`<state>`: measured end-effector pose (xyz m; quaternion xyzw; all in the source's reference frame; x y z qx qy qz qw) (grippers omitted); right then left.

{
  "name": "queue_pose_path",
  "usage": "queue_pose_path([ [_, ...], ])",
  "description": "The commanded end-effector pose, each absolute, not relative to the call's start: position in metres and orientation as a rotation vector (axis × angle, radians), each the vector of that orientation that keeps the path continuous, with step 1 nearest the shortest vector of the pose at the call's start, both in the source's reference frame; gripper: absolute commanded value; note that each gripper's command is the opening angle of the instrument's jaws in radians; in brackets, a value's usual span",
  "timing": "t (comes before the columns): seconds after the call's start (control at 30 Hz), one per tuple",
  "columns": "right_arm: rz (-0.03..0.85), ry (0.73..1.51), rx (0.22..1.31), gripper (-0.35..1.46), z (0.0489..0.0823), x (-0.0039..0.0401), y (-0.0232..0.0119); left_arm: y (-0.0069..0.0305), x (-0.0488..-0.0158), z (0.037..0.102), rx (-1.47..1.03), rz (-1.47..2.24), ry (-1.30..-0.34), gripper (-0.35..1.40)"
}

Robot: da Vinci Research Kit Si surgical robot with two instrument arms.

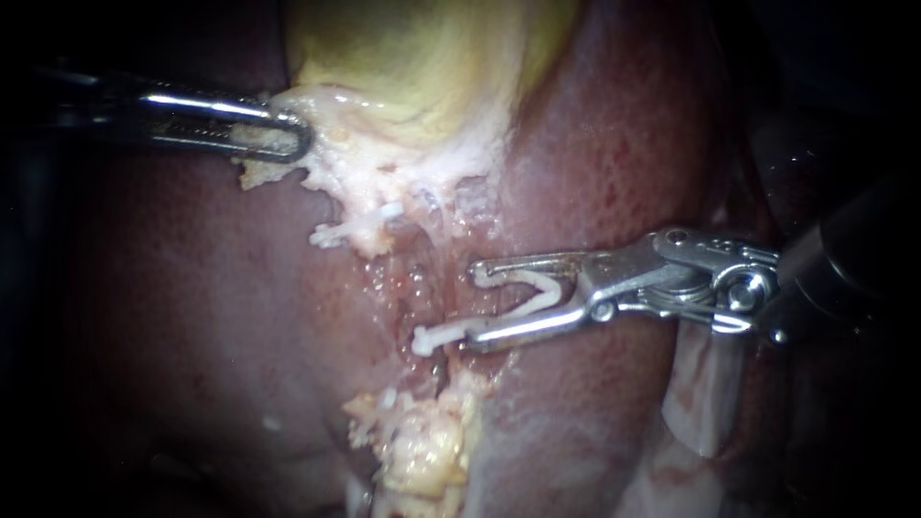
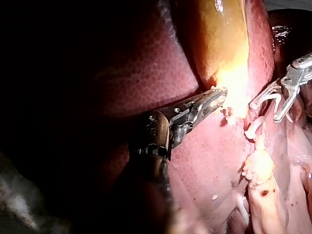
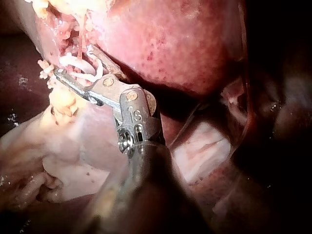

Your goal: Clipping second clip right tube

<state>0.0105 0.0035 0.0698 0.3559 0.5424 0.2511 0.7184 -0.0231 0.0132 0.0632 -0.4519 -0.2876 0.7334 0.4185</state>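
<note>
Endoscope view. My left instrument (image 1: 293, 134) enters from the upper left of the frame. Its jaws are clamped on the pale tissue (image 1: 336, 182) that fringes the lower edge of the yellow gallbladder (image 1: 422, 58). My right instrument (image 1: 472, 305) enters from the right at mid-height. Its jaws stand apart and carry an open white clip (image 1: 432, 334) between them, one leg seated against each jaw, so they grip the clip from both sides. The clip's mouth faces left into the raw groove at centre frame, and a separate clip just past the lower jaw is already on that tissue. A closed clip (image 1: 357, 224) sits up and to the left of the open one, just below the pale fringe. I cannot pick out the tube itself with certainty among the strands in the groove. Dark red liver (image 1: 192, 307) lies on both sides, and a yellow fatty lump (image 1: 427, 446) lies at lower centre.

Left wrist view. My left instrument (image 2: 219, 95) meets the bright pale tissue, and my right instrument (image 2: 264, 111) lies just beyond it.

Right wrist view. My right instrument (image 3: 73, 66) holds the open white clip (image 3: 87, 77) against the strands.
</note>
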Motion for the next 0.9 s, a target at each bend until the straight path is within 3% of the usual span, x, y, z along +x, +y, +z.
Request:
queue_pose_path([
  [0.03,0.555,1.199,0.787,0.47,0.0699,0.0105,0.0035,0.0132,-0.0231,0.0632,-1.133,1.839,-0.721,-0.35],
  [0.9,0.547,1.178,0.747,0.49,0.0748,0.0134,0.0021,0.0132,-0.0231,0.0632,-1.133,1.839,-0.721,-0.35],
])
